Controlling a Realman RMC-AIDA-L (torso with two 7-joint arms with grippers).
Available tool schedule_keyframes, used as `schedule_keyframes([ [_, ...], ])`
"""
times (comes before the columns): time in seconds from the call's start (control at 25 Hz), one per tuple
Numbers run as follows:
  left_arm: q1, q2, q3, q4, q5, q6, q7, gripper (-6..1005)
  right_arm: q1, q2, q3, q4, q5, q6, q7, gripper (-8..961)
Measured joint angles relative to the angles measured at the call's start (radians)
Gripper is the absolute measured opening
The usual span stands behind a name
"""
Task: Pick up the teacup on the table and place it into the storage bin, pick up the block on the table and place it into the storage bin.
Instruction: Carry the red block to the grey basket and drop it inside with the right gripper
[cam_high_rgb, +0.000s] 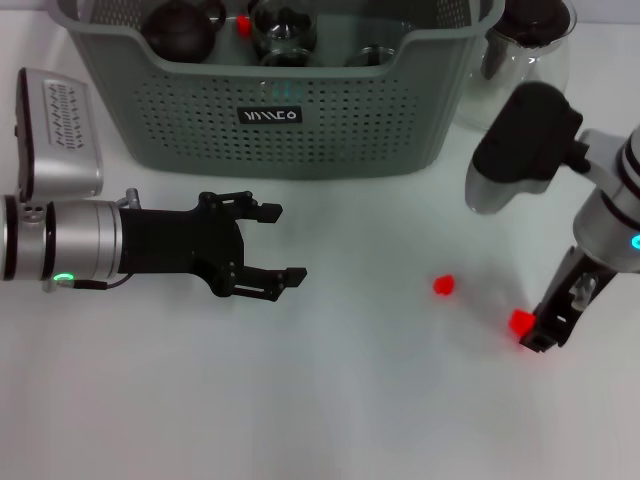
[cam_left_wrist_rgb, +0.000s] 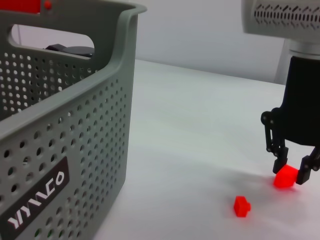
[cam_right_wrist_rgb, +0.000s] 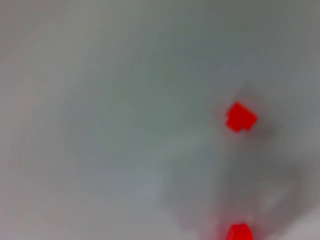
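The grey-green storage bin (cam_high_rgb: 290, 120) stands at the back of the table, and its perforated wall fills the near side of the left wrist view (cam_left_wrist_rgb: 60, 135). Dark and glass tea ware (cam_high_rgb: 283, 30) lies inside it, with a small red piece (cam_high_rgb: 243, 24); no teacup shows on the table. My right gripper (cam_high_rgb: 538, 333) is down at the table on the right, shut on a red block (cam_high_rgb: 520, 322). In the left wrist view that block (cam_left_wrist_rgb: 285, 176) sits between the right gripper's fingers (cam_left_wrist_rgb: 279, 161). A second red block (cam_high_rgb: 444, 285) lies loose nearby. My left gripper (cam_high_rgb: 287, 243) hovers open in front of the bin, holding nothing.
A clear glass teapot (cam_high_rgb: 525, 50) with a dark lid stands right of the bin, behind my right arm. The silver box-shaped device (cam_high_rgb: 55, 130) at the left edge is the camera mounted on my left arm. White tabletop stretches across the front.
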Motion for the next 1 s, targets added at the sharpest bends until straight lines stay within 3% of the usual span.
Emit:
schedule_keyframes([
  [0.24, 0.002, 0.0, -0.005, 0.004, 0.002, 0.009, 0.0, 889, 0.022, -0.003, 0.159, -0.236, 0.13, -0.112, -0.005, 314],
  [0.44, 0.002, 0.001, -0.005, 0.006, 0.006, 0.009, 0.005, 889, 0.166, -0.003, 0.41, -0.344, 0.319, -0.143, 0.022, 314],
  [0.6, 0.002, 0.003, -0.001, 0.007, 0.007, 0.003, 0.007, 888, 0.334, -0.016, 0.578, -0.24, 0.363, -0.04, 0.032, 315],
  [0.8, -0.004, 0.005, 0.002, 0.009, 0.01, 0.002, 0.008, 888, 0.507, -0.062, 0.582, 0.071, 0.29, 0.235, -0.005, 318],
  [1.0, -0.01, 0.005, 0.002, 0.011, 0.011, 0.006, 0.004, 888, 0.579, -0.04, 0.543, 0.248, 0.147, 0.446, -0.037, 321],
])
